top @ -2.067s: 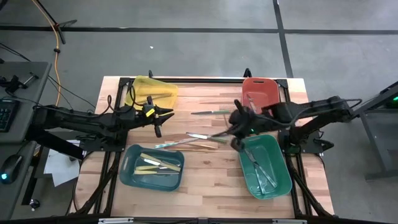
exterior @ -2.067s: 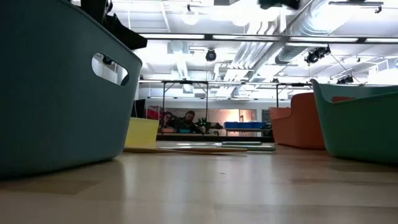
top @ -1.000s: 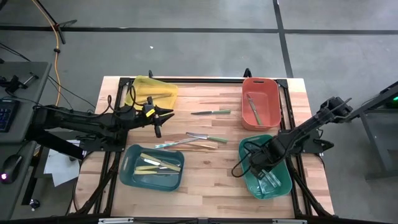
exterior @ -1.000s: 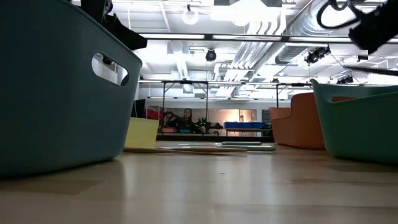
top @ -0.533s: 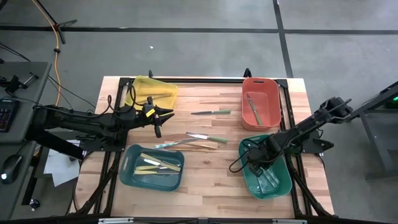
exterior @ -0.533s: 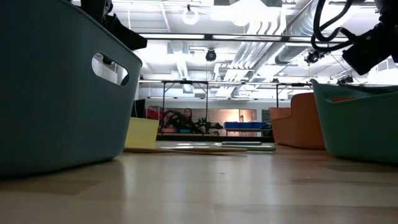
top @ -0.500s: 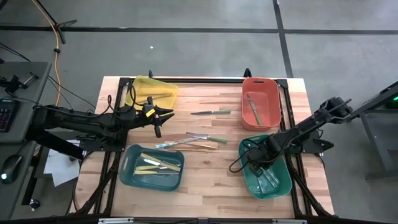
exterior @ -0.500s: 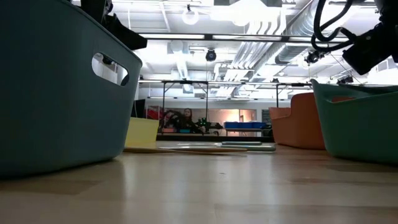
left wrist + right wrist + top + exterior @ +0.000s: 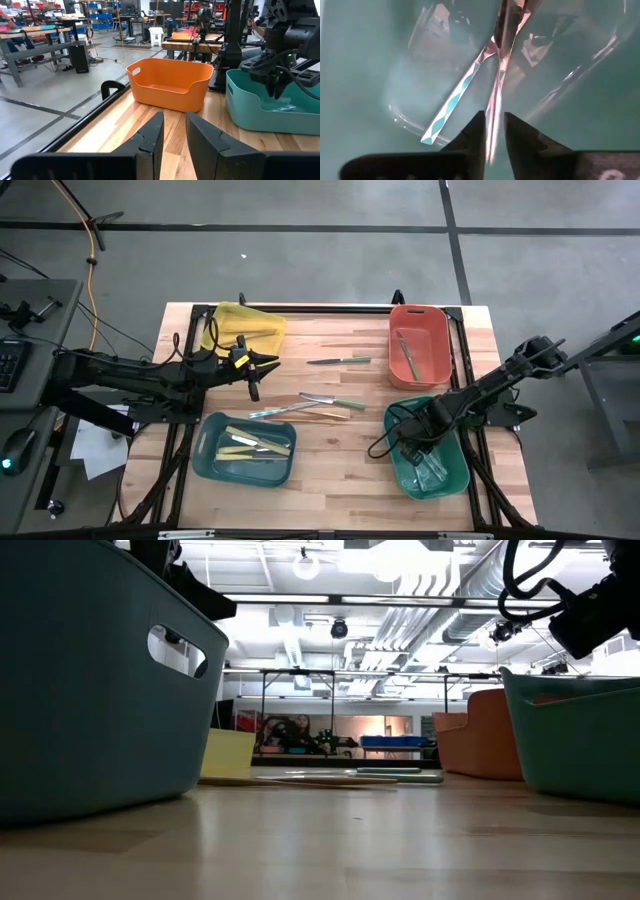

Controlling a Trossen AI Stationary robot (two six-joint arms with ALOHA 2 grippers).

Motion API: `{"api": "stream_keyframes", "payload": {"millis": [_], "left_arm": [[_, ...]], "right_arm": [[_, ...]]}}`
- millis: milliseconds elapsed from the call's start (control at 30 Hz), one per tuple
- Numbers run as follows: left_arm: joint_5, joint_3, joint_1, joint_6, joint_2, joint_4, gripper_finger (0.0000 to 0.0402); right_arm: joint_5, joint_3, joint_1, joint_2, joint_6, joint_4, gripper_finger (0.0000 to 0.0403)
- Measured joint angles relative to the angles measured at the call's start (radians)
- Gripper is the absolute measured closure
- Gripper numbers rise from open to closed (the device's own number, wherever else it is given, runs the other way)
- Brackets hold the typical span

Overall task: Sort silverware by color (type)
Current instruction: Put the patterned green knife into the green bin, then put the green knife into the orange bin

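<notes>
Below: right gripper [image 9: 413, 448] inside green bin [image 9: 452, 476], fingers slightly parted around shiny silver utensil [image 9: 496, 112] | left gripper [image 9: 258, 370] near yellow bin [image 9: 232, 316], narrowly parted, empty

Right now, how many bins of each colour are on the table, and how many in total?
Yellow bin: 1
Orange bin: 1
Blue bin: 1
Green bin: 1
Total: 4 bins
</notes>
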Motion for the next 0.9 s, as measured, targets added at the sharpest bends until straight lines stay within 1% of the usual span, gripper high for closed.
{"api": "stream_keyframes", "payload": {"millis": [233,333,467,533,633,700,767,833,900], "left_arm": [[0.000,0.000,0.000,0.000,0.000,0.000,0.0330],[0.000,0.000,0.000,0.000,0.000,0.000,0.0330],[0.000,0.000,0.000,0.000,0.000,0.000,0.0330],[0.000,0.000,0.000,0.000,0.000,0.000,0.0330],[0.000,0.000,0.000,0.000,0.000,0.000,0.0330],[0.000,0.000,0.000,0.000,0.000,-0.002,0.0330],[0.000,0.000,0.000,0.000,0.000,-0.005,0.0330],[0.000,0.000,0.000,0.000,0.000,-0.007,0.0330],[0.000,0.000,0.000,0.000,0.000,-0.007,0.0330]], "right_arm": [[-0.011,0.000,0.000,0.000,-0.042,0.001,0.0273],[-0.068,0.009,-0.011,0.000,-0.085,-0.001,0.0246],[-0.169,0.054,-0.030,0.000,-0.116,-0.005,0.0234],[-0.189,0.095,-0.033,0.000,-0.121,-0.008,0.0234],[-0.188,0.177,-0.032,-0.001,-0.142,-0.010,0.0234],[-0.151,0.239,-0.032,-0.001,-0.168,-0.011,0.0234],[-0.061,0.306,-0.031,-0.001,-0.209,-0.010,0.0234],[0.081,0.369,-0.032,-0.002,-0.274,-0.007,0.0234],[0.264,0.421,-0.032,-0.002,-0.353,0.008,0.0234]]}}
